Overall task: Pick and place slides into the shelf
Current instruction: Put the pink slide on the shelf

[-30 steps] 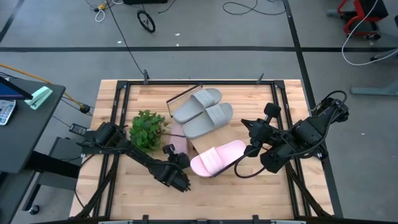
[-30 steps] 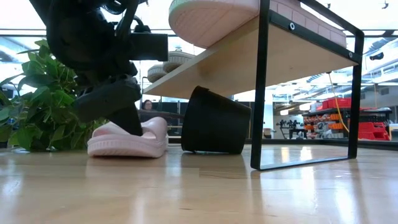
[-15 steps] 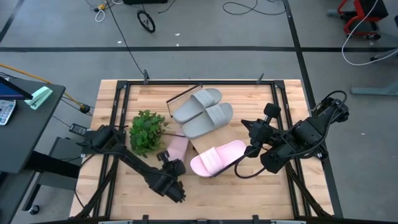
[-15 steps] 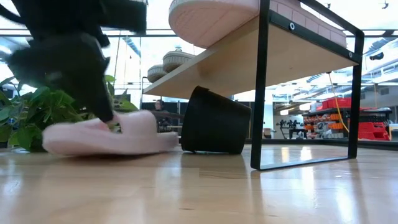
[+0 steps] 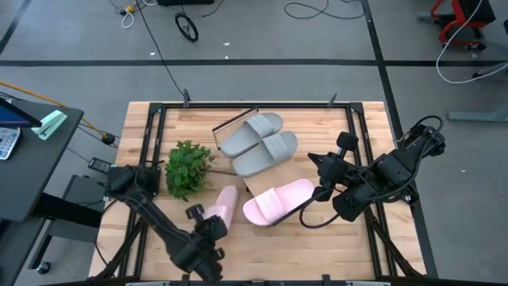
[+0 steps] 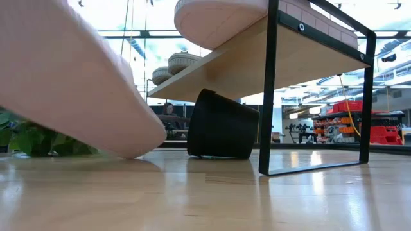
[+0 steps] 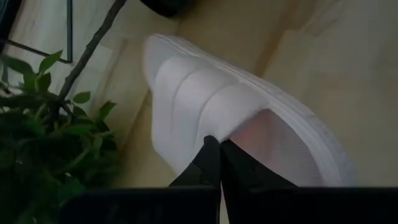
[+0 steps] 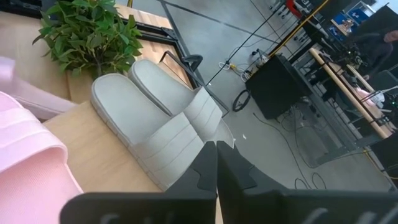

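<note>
My left gripper (image 5: 211, 226) is near the table's near edge, shut on a light pink slide (image 5: 221, 204). That slide fills the left of the low view (image 6: 70, 77), tilted. The shelf (image 5: 252, 184) carries two grey slides (image 5: 258, 143) and the other pink slide (image 5: 278, 200). My right gripper (image 5: 317, 171) waits shut above the shelf's right end, touching nothing. Its wrist view shows the grey slides (image 8: 155, 118) and the pink slide (image 8: 25, 149). My left gripper pinches the pink slide by the edge of its wide strap (image 7: 214, 127), at the foot opening, coming from the table's near side along the slide. The slide is tilted with its far end (image 6: 138, 149) low. I cannot tell whether that end touches the table.
A green leafy plant (image 5: 186, 167) lies left of the shelf, and its black pot (image 6: 221, 125) is tipped on its side under the shelf board (image 6: 257, 61). The shelf's dark frame leg (image 6: 268, 96) stands on the tabletop. Bare wood (image 5: 262, 246) lies toward the near edge.
My left gripper has drawn back toward the table's near edge, shut on the pink slide. The slide has come away from the plant and the shelf toward the near edge. It lay flat on the table a second ago and is now tilted, its near end raised.
</note>
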